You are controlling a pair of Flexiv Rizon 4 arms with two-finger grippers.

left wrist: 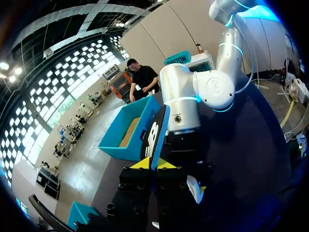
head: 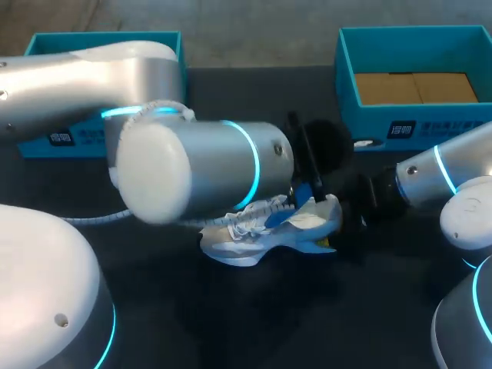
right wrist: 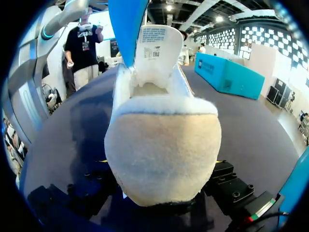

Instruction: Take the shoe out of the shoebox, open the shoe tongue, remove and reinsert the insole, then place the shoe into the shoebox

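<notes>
A white shoe [head: 265,229] stands upright on the dark table, toe toward my left arm. In the right wrist view its fuzzy heel [right wrist: 161,154] fills the space between my right gripper's [right wrist: 161,162] fingers, which press it from both sides. The white tongue [right wrist: 154,48] stands up. A blue insole [right wrist: 125,29] rises out of the shoe opening. My left gripper [left wrist: 153,163] is shut on that insole [left wrist: 155,137], seen edge-on between its yellow tips. In the head view the left gripper [head: 307,184] hangs over the shoe and the right gripper [head: 352,219] is at its heel.
A teal shoebox [head: 350,54] with a brown cardboard floor stands at the back right. A second teal box [head: 46,46] sits at the back left, partly behind my left arm. Dark table stretches in front of the shoe.
</notes>
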